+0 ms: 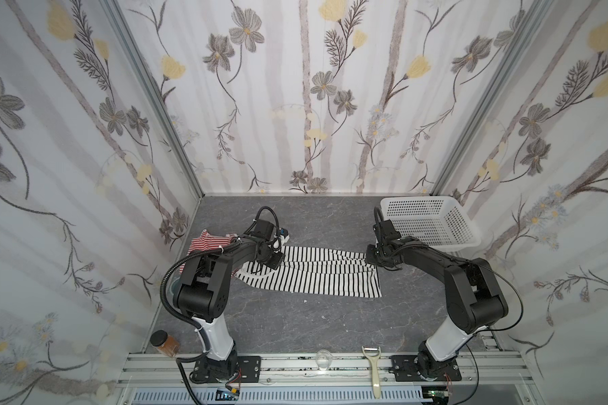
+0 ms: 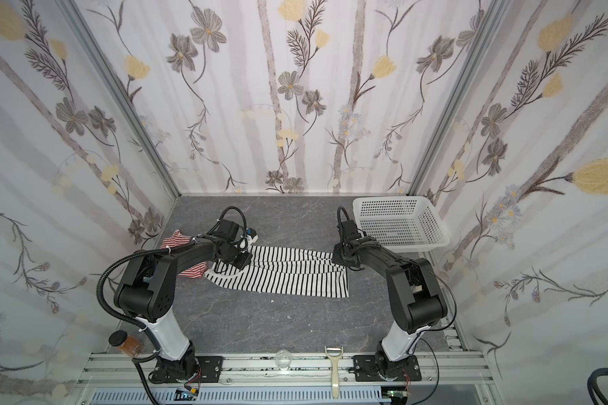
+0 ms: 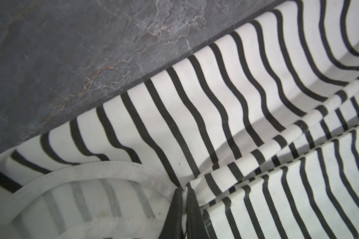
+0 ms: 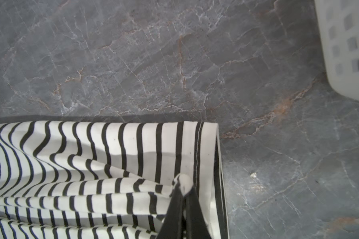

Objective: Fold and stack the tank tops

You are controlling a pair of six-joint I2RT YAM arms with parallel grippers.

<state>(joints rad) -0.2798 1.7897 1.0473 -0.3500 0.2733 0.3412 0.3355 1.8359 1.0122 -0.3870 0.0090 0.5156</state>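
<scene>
Black-striped tank top [image 1: 313, 277] lay stretched out across the middle of the grey marble-look table [image 1: 295, 322], pinched at both ends.
Left gripper [image 3: 183, 187] was clamped on the cloth beside the white trim band [image 3: 91, 171], and right gripper [image 4: 181, 186] on a bunched fold near the hem [image 4: 199, 149] (jaws squeezed together on fabric in both wrist views). Red-striped tank top [image 1: 204, 243] sat crumpled under the left arm, partly hidden. White perforated basket [image 1: 432, 224] stood at the far right corner.
</scene>
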